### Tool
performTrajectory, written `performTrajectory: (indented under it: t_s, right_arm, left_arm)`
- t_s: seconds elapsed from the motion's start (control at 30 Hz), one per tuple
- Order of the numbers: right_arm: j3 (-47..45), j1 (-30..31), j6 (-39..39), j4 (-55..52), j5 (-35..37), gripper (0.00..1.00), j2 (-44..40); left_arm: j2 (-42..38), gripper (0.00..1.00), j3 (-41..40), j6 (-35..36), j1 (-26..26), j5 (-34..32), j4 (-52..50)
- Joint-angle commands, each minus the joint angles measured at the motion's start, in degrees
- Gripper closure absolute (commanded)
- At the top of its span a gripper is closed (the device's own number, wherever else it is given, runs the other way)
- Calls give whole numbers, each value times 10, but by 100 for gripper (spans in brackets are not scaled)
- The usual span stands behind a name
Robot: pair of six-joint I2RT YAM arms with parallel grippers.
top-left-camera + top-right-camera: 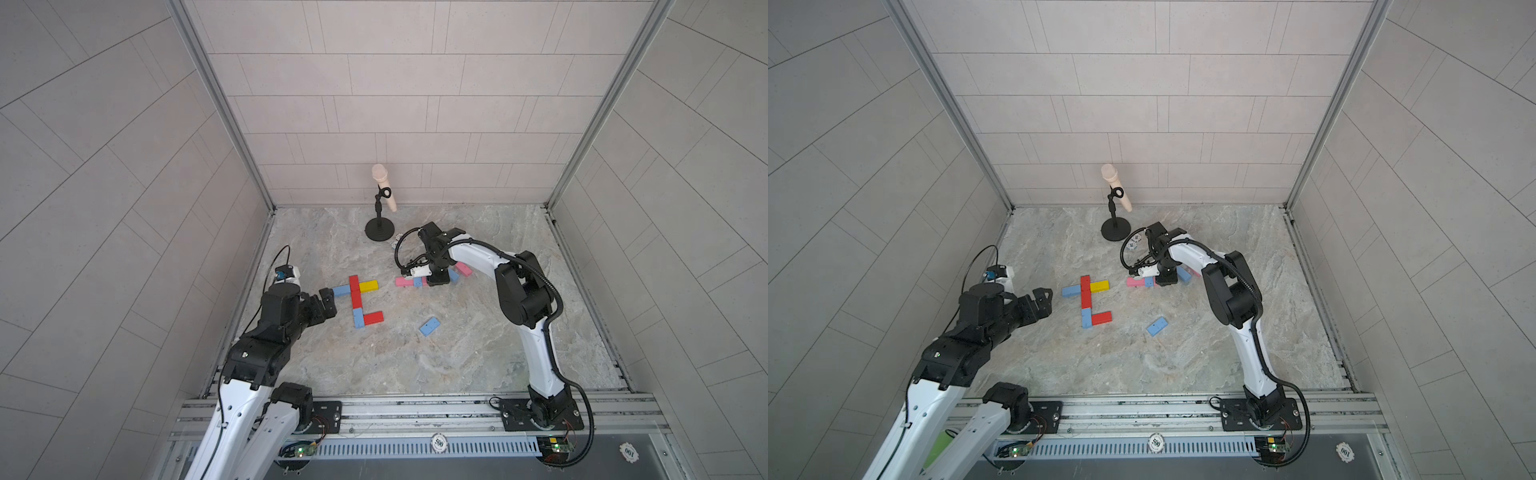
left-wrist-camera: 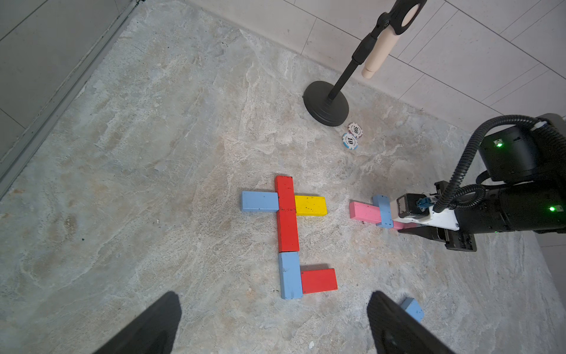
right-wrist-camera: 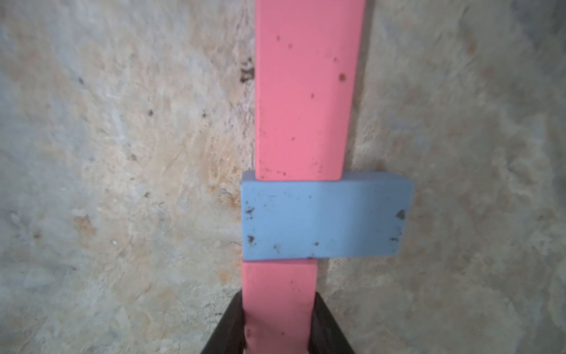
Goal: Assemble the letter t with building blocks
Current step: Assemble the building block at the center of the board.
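Observation:
Several building blocks lie flat in a t shape: a red stem [image 1: 354, 291] [image 2: 286, 214], a light blue arm [image 1: 341, 291], a yellow arm [image 1: 369, 286] [image 2: 311, 206], a light blue lower piece [image 2: 289, 274] and a red foot [image 1: 373, 318]. My left gripper [image 1: 328, 303] [image 2: 274, 318] hovers open just left of it, holding nothing. My right gripper [image 1: 432, 282] [image 3: 278, 306] is down at the table, shut on a pink block [image 3: 278, 291]. A light blue block [image 3: 324, 217] [image 2: 382, 211] lies crosswise against its end, and pink [image 1: 403, 281] carries on beyond.
One loose light blue block [image 1: 429, 326] lies toward the front. Another pink block [image 1: 464, 269] and a blue one [image 1: 454, 276] sit behind the right wrist. A microphone stand [image 1: 380, 228] stands at the back with two poker chips [image 2: 352, 136] beside it. Grey walls enclose three sides.

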Motion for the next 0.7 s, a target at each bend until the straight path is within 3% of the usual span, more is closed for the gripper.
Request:
performTrajectory:
  t_s: [0.0, 0.03, 0.07, 0.4, 0.67]
  right_arm:
    - [-6, 2, 2, -10, -1, 42, 15]
    - [-8, 2, 5, -9, 1, 14, 14]
    - [-7, 2, 10, -8, 5, 1, 14]
    - [-5, 2, 46, -14, 10, 0, -3]
    - [-62, -3, 138, 40, 2, 0, -122]
  left_arm:
    - [-4, 0, -8, 7, -1, -5, -7]
    - [-3, 0, -7, 7, -1, -5, -7]
    - [-3, 0, -8, 6, -1, -5, -7]
    - [-10, 0, -7, 7, -1, -8, -11]
    - [-26, 0, -12, 1, -1, -14, -5]
